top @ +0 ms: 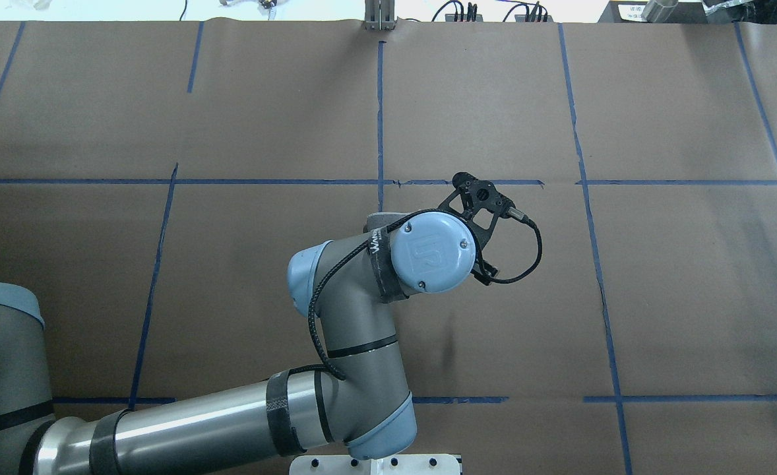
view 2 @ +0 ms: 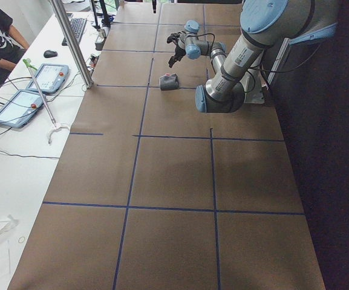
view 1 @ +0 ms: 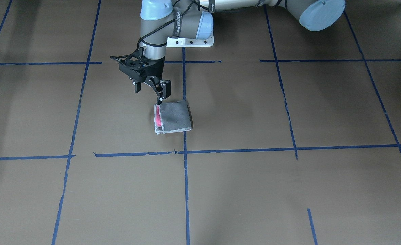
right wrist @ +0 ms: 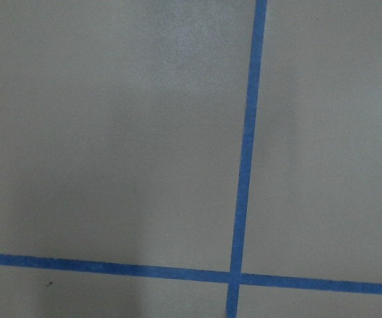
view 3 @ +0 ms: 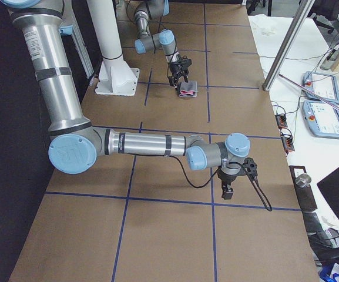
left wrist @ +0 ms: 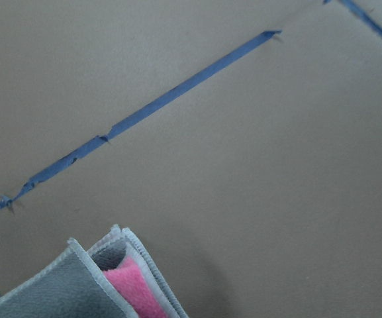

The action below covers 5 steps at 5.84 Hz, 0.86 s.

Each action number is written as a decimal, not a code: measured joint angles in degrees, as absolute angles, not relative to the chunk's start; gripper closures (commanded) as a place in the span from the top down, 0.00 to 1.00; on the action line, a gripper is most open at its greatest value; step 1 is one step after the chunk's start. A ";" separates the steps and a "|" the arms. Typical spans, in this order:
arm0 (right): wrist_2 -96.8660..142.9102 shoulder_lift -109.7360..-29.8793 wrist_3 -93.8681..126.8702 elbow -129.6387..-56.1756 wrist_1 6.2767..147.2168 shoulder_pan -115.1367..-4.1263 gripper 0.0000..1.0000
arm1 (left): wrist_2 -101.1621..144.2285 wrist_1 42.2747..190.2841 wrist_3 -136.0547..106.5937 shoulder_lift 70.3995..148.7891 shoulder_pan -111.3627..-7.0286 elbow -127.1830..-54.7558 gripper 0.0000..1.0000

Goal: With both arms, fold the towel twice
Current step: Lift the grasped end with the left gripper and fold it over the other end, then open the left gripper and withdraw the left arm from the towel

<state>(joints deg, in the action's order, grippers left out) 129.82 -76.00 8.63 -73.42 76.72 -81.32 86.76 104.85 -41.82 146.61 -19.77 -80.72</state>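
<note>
— Brown paper covers the whole table, and blue tape rules it into big squares. What do we see on it?

— Largest is the right arm, stretched low along the near end in the right-side view. The left arm reaches to the table's middle. At the robot's edge of the table stands the white pedestal. Off the paper, on the white bench, lie two teach pendants.

— What blocks us?

— From overhead, the left arm's wrist and its blue cap sit right over the towel. We see only a grey sliver beside the cap.

— So where does the towel lie?

— From the front we see it flat on the paper, folded into a small stack with the grey face up. Pink shows between the layers along one open side, and the opposite edge lies over a tape line.

— And the left gripper?

— It hangs at the towel's robot-side corner, its fingers spread apart with nothing between them. The lower tip looks right at that corner, but it is higher up and does not touch.

— The right gripper?

— It is well apart from the towel and points down at the paper. It is too small for us to say whether it is spread or pressed together.
</note>
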 measured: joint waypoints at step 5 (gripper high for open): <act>130.88 -73.53 8.59 -73.73 76.89 -81.60 1.00 | 109.62 85.93 -41.26 135.11 -38.19 -104.06 1.00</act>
<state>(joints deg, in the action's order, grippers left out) 130.88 -73.53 8.59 -73.73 76.89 -81.60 109.62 85.93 -41.26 135.11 -38.19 -104.06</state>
